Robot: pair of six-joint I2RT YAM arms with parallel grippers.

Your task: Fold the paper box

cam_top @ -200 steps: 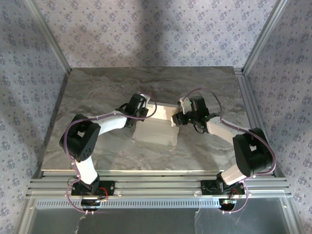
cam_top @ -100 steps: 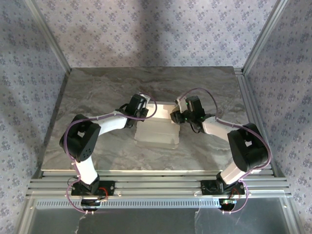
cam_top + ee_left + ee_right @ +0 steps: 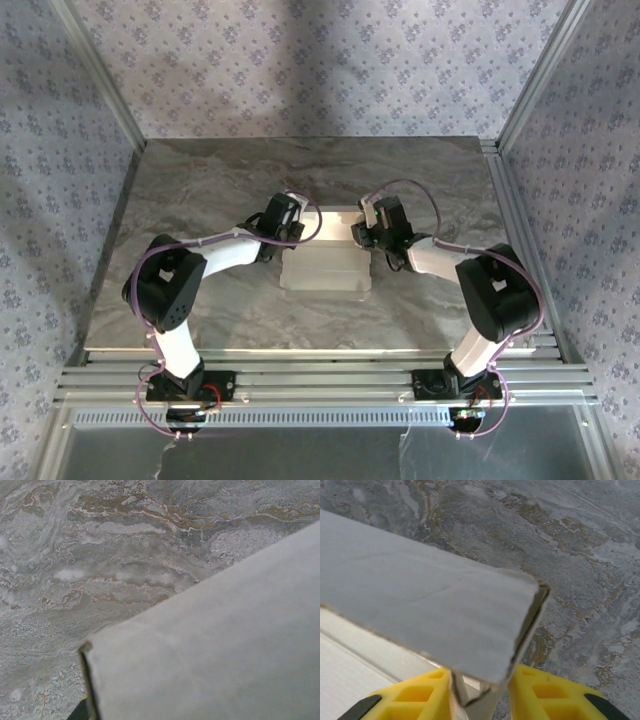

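The paper box (image 3: 325,265) sits mid-frame on the tabletop (image 3: 200,180), part-folded. My right fingers (image 3: 415,697) are closing on the doubled wall along its upper edge, at the corner. My left fingers (image 3: 291,224) are at that wall's other end; can't tell if apart or together. To do it well: hold both ends level w/ even pressure so the crease seats straight. Count: 1 box, 2 arms.
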